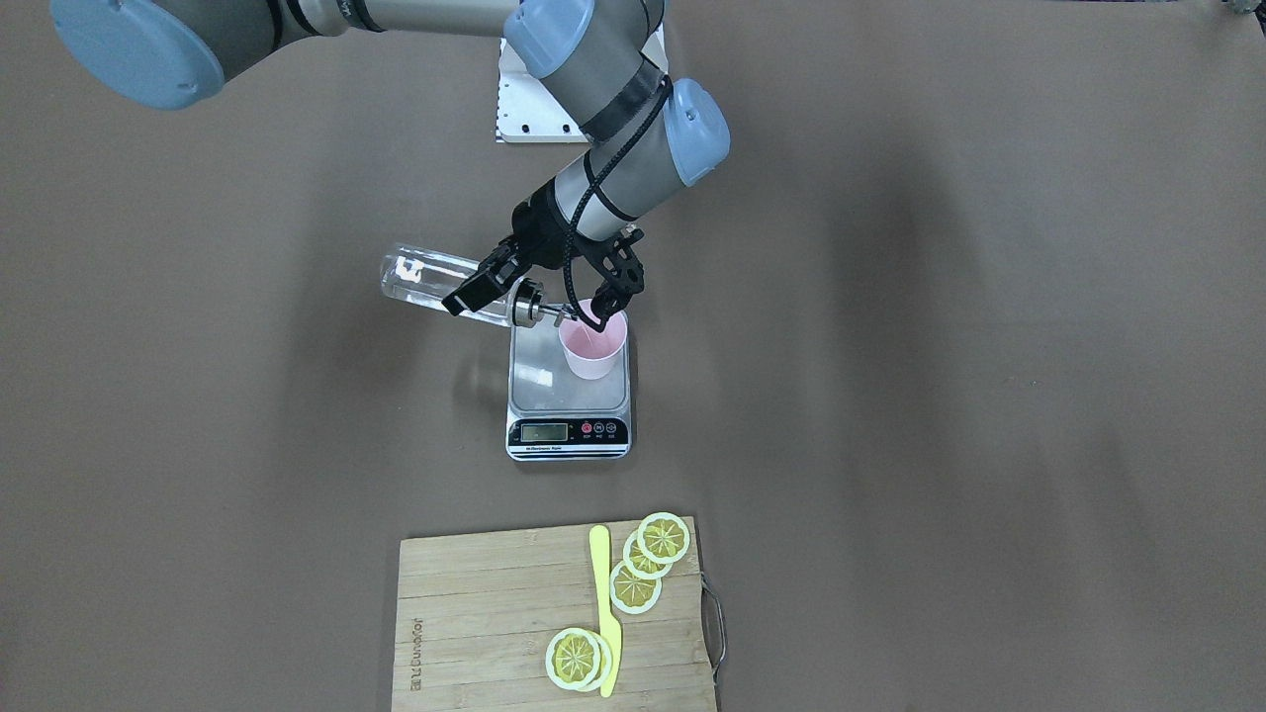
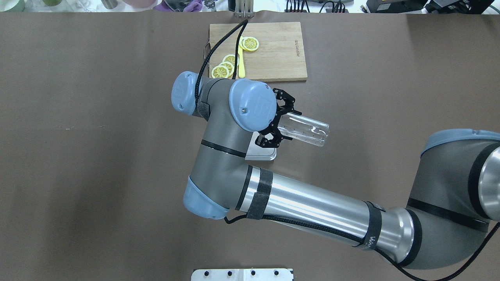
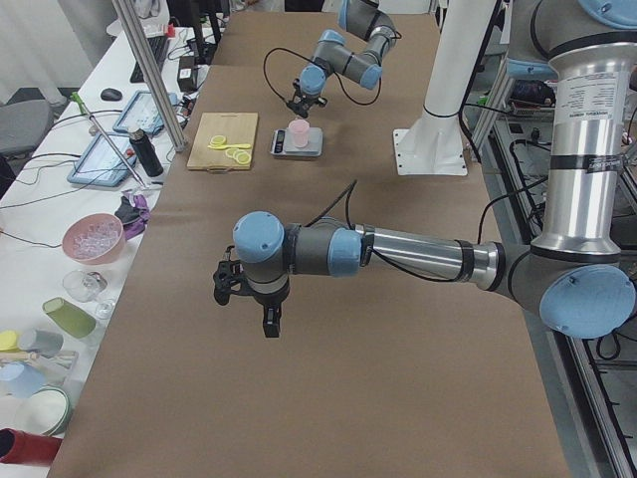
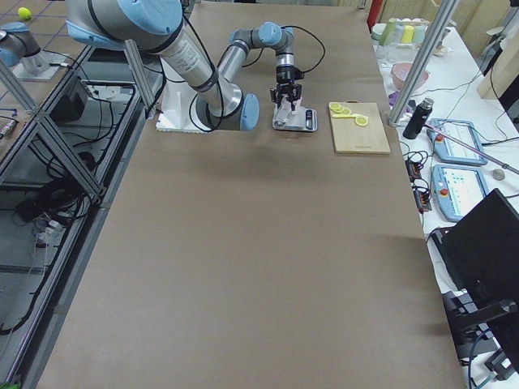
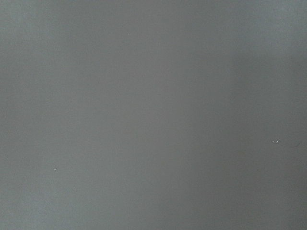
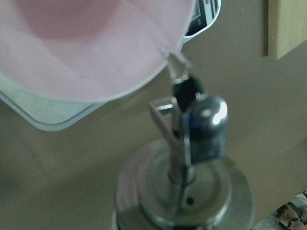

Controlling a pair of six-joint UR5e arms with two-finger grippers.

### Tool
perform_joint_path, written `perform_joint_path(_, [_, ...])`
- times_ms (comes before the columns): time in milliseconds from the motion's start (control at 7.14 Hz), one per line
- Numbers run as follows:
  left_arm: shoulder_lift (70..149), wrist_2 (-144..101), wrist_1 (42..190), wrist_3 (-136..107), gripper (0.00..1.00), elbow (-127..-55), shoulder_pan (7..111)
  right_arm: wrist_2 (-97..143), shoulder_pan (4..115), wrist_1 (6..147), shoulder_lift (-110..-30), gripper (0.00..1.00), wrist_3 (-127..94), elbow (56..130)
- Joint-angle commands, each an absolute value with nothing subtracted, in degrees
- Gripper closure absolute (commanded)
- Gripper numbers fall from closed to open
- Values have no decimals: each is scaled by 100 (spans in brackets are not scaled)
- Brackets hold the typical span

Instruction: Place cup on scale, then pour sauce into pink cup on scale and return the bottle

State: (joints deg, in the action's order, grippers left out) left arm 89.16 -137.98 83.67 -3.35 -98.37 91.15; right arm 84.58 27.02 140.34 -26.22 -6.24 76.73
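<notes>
The pink cup (image 1: 593, 346) stands upright on the near left part of the scale (image 1: 539, 381), whose display faces away from the robot. My right gripper (image 1: 473, 284) is shut on the clear bottle (image 1: 425, 282) near its neck. It holds the bottle tilted almost level, and the metal pourer's tip reaches over the cup's rim. The right wrist view shows the pourer (image 6: 192, 158) and the cup (image 6: 86, 48) close up. My left gripper (image 3: 246, 309) hangs over bare table far from the scale. I cannot tell if it is open.
A wooden cutting board (image 1: 495, 623) with lemon slices (image 1: 633, 583) and a yellow knife (image 1: 603, 613) lies beyond the scale. The robot's white base plate (image 1: 524, 109) sits at the table's near edge. The left wrist view shows only brown table.
</notes>
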Motion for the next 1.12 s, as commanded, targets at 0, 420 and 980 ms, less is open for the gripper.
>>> perform_joint_path(0, [8834,-13799,8385,-308,2,-9791,9106,8455,2672,14054,-2619,100,-624,7638])
perform_joint_path(420, [8824,-13781,8394,-299,2,-9791,9114,8420,2654,14080,-2619,100,-633,7629])
perform_joint_path(980, [8728,-13746,8515,-290,2,-9809,9114,8403,2689,14001,-2619,100,-668,7752])
